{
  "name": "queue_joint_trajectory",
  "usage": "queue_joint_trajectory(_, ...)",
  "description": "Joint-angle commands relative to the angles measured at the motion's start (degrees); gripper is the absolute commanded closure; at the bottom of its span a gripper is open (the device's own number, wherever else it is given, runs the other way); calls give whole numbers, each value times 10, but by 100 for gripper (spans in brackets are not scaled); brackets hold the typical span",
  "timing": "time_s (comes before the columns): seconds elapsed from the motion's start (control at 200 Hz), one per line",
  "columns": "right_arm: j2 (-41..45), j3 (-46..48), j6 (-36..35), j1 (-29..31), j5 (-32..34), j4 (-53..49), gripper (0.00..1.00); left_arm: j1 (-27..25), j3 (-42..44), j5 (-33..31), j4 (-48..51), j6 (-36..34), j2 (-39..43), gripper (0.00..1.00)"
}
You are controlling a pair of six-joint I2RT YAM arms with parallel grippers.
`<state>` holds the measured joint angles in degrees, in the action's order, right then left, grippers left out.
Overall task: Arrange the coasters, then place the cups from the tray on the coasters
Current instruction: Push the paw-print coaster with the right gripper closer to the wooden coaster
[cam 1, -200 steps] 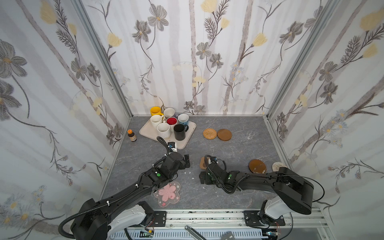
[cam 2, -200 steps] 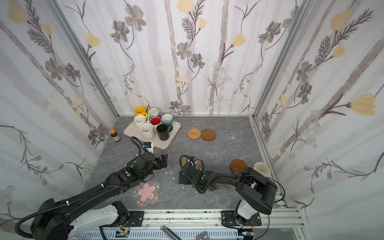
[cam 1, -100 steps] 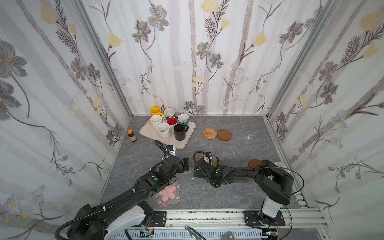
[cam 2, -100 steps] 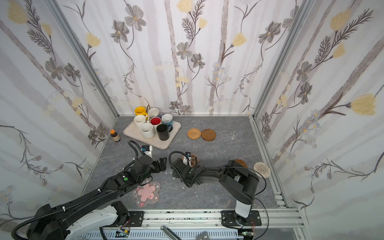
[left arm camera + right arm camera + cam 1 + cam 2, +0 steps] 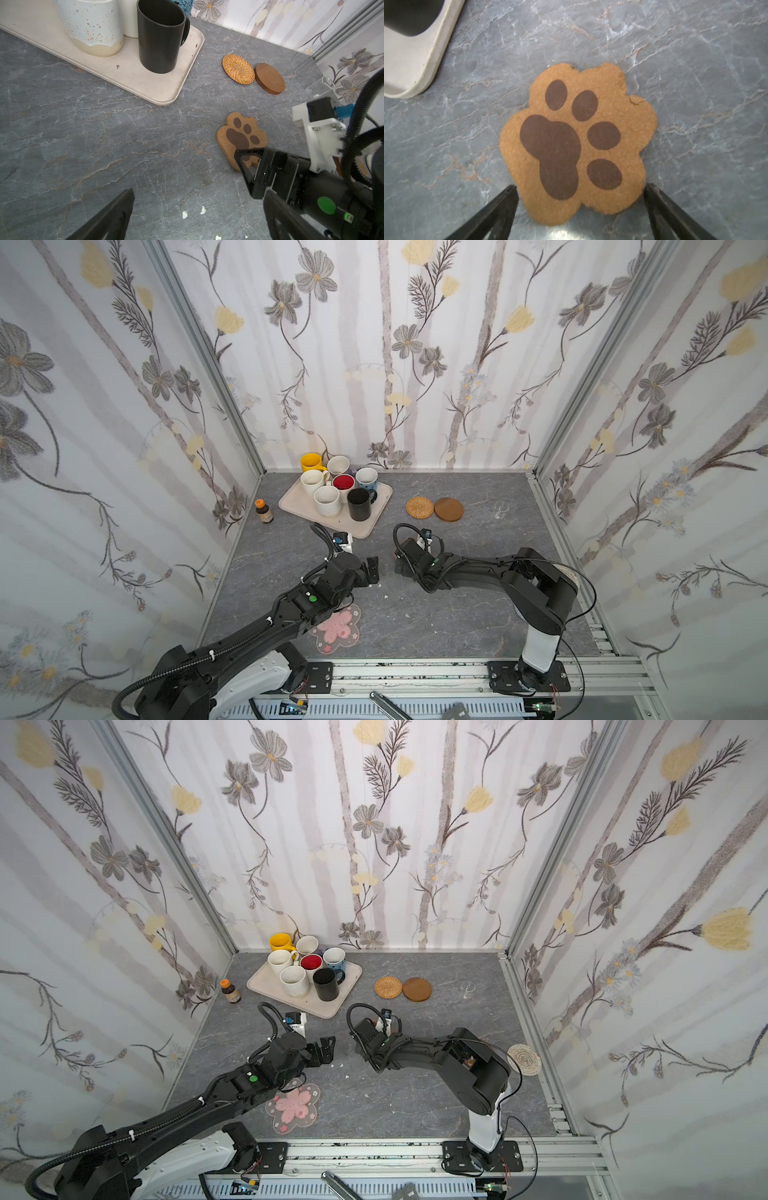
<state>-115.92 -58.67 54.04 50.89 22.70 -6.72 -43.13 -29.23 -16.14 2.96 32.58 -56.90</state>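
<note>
The brown paw-print coaster (image 5: 577,143) lies flat on the grey table just off the tray's front corner. My right gripper (image 5: 580,212) is open, one finger on each side of the coaster's near edge. In the top views this gripper (image 5: 400,566) covers the coaster. My left gripper (image 5: 374,570) hovers open and empty to its left. Rattan (image 5: 419,506) and brown wooden (image 5: 449,509) coasters lie side by side at the back. The pink blossom coaster (image 5: 338,626) lies under my left arm, and the beige braided one (image 5: 524,1058) is at the right edge. Several cups, including the black one (image 5: 359,504), stand on the tray (image 5: 376,515).
An orange-capped brown bottle (image 5: 264,511) stands left of the tray by the wall. A small clear glass (image 5: 500,510) sits at the back right. Small white flecks (image 5: 185,214) lie on the table between the grippers. Patterned walls enclose three sides.
My right arm has swung left and toward the back, bringing its open gripper over the paw-print coaster nearer the tray. The left gripper drew back slightly toward the front.
</note>
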Motion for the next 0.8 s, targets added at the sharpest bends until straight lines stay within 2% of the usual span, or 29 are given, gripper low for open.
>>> queue_joint_trajectory(0.0, -18, -1, 0, -16, -43, -53, 4, 1, 2, -2, -24, 6, -7, 0)
queue_joint_trajectory(0.19, -20, -14, -34, -34, -44, -53, 3, 1, 4, -4, -30, 7, -23, 0)
queue_joint_trajectory(0.36, -28, -45, -82, -17, -26, -85, 0, 6, 7, -5, -36, 11, -34, 0)
queue_joint_trajectory(0.585, -26, -49, -91, 9, -26, -100, 0, 11, 20, 0, -42, 20, -19, 0)
queue_joint_trajectory(0.794, -3, -51, -90, 16, 6, -127, 0, 13, 30, -3, -42, 23, 1, 0)
